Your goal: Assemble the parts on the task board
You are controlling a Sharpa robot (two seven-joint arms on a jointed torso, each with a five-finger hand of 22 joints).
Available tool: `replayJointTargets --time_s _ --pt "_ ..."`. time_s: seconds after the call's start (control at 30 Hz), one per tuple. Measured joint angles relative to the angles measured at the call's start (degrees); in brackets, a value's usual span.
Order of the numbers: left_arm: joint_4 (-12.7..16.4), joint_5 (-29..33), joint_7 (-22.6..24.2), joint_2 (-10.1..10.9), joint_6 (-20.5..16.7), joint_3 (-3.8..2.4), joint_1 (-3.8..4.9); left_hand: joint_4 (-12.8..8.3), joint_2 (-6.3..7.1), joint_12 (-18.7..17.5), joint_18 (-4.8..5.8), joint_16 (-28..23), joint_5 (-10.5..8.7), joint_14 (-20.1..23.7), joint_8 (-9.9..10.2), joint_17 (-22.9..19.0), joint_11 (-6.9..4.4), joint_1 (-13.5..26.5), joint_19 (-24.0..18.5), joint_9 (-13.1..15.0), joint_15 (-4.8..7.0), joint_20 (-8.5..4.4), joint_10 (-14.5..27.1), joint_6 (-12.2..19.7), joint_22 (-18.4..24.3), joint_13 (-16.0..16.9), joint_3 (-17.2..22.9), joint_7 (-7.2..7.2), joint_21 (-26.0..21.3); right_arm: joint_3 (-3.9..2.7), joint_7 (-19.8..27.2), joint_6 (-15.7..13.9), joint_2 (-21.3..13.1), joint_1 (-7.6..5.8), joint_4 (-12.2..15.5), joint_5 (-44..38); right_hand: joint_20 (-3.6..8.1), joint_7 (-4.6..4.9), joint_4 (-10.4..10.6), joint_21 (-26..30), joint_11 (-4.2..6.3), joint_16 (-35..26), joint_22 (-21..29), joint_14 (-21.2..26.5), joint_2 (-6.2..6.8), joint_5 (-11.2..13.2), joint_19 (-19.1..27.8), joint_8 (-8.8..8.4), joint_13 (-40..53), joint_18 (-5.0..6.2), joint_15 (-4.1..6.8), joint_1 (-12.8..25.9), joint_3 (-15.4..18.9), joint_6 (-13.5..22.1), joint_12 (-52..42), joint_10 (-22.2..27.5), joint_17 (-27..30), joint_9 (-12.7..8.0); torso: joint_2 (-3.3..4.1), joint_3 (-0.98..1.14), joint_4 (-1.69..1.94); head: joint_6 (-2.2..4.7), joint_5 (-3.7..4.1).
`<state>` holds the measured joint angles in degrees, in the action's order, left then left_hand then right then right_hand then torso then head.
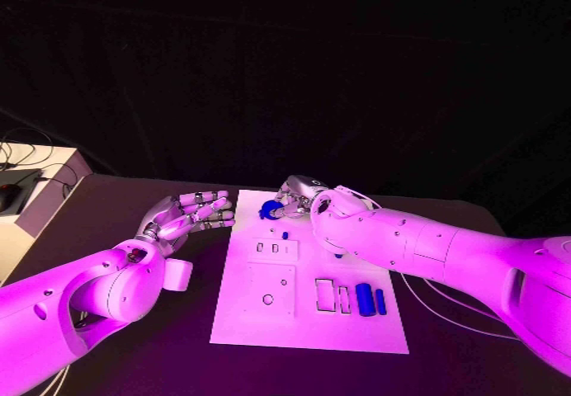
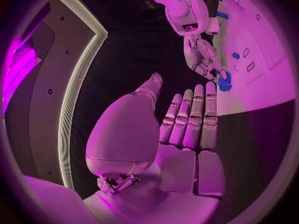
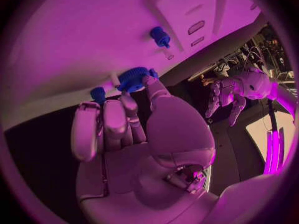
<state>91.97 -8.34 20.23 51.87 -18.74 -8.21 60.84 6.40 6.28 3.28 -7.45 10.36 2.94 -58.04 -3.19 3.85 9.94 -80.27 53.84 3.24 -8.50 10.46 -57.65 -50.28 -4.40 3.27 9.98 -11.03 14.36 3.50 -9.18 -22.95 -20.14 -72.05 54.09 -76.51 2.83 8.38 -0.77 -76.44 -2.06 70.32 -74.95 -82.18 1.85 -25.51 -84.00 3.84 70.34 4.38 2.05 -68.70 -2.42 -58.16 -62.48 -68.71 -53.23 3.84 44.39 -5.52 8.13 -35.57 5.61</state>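
Note:
The white task board (image 1: 256, 322) lies in the middle of the black table. At its far edge my right hand (image 1: 300, 198) pinches a blue gear (image 1: 271, 210) between thumb and fingers; the right wrist view shows the gear (image 3: 132, 78) at the fingertips, just over the board (image 3: 93, 30). A small blue peg (image 3: 160, 36) stands in the board near it. Two long blue parts (image 1: 365, 299) lie at the board's right side. My left hand (image 1: 191, 213) hovers beside the board's left edge, fingers (image 2: 193, 114) straight and holding nothing.
A white box (image 1: 42, 177) with dark cables sits at the table's far left. Rectangular slots (image 1: 325, 295) and a raised plate with a hole (image 1: 269, 290) mark the board's near half. Thin white cables (image 1: 434, 309) trail under my right arm.

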Motion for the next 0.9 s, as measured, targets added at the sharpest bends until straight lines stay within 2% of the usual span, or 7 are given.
replayJointTargets --time_s 0.17,0.33,0.47,0.9 --pt "-0.10 -0.01 0.00 -0.01 0.00 0.00 0.00 0.00 0.00 0.00 0.00 0.00 0.00 0.00 0.00 0.00 0.00 0.00 0.00 0.00 0.00 0.00 0.00 0.00 0.00 0.00 0.00 0.00 0.00 -0.01 0.00 -0.12 0.05 -0.01 0.05 -0.38 0.00 -0.49 -2.03 0.00 0.20 0.00 0.00 0.00 -0.71 0.56 0.00 -0.36 0.30 0.00 0.00 -0.80 -1.88 -1.57 -0.24 -0.40 0.00 0.00 0.01 0.01 0.00 -0.03 -0.05" --pt "-0.13 -0.01 -0.01 -0.05 0.00 0.00 0.00 0.00 0.00 0.00 0.00 0.00 0.00 0.00 0.00 0.00 0.00 0.00 0.00 0.00 0.00 0.00 0.00 0.00 0.00 0.00 0.00 0.00 0.00 -0.09 -0.12 -0.57 0.07 -0.12 0.27 -1.46 0.00 -1.07 -4.27 -0.42 0.42 -0.01 0.01 -0.02 -0.39 0.71 0.00 -0.30 0.53 -0.01 0.43 -2.30 -4.10 -2.56 -0.24 -0.80 -0.20 -0.09 0.01 0.02 -0.03 -0.01 -0.08" --pt "-0.16 -0.02 -0.02 -0.05 0.00 0.00 0.00 0.00 0.00 0.00 0.00 0.00 0.00 0.00 0.00 0.00 0.00 0.00 0.00 0.00 0.00 0.00 0.00 0.00 0.00 0.00 0.00 0.00 0.00 -0.09 -0.42 -1.24 0.01 -0.12 0.56 -2.77 0.45 -1.42 -4.65 -0.42 0.62 -0.01 0.01 -0.02 -0.27 1.03 -0.01 -0.15 0.76 -0.02 0.43 -2.44 -4.45 -3.06 -0.24 -1.02 -0.40 -0.08 0.01 0.04 -0.07 0.04 -0.08" --pt "-0.29 -0.02 -0.02 -0.07 0.00 -0.01 -0.01 0.00 0.00 0.00 0.00 0.00 0.00 0.00 0.00 0.00 0.21 0.00 0.00 0.00 0.00 0.00 0.21 0.00 0.00 0.00 0.00 0.00 0.00 0.06 -1.53 -4.24 -1.11 0.29 2.89 -5.75 0.45 -1.83 -4.14 -0.67 0.94 -0.03 0.02 -0.22 -0.34 1.25 -0.01 -0.13 1.07 0.00 0.64 -2.49 -4.29 -3.50 -0.45 -1.52 -0.55 -0.08 0.04 0.10 -0.09 0.30 -0.04"
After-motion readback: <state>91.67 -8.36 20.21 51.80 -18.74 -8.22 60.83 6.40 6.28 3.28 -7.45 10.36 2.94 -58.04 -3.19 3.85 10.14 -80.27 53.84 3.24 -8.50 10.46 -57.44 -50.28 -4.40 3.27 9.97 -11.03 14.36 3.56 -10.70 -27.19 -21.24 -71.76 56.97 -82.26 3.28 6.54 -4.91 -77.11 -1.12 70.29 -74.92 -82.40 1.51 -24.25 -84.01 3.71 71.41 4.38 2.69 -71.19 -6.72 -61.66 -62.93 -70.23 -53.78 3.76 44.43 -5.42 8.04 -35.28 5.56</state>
